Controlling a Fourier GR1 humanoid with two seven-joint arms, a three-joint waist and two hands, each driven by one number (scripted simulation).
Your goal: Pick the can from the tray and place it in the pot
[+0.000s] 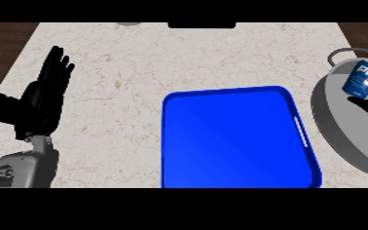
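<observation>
A blue can with white lettering lies tilted inside the grey pot at the right edge of the view, partly cut off by the frame. The blue tray sits in the middle of the counter with nothing on it. My left hand rests open at the left, fingers pointing up, far from the tray and the pot. My right hand shows only as a small dark fingertip just below the can, at the right edge of the view.
The pot's handle arcs at its upper rim. A black object and a small grey one lie at the counter's far edge. Dark wood floor shows past the counter's left and right corners.
</observation>
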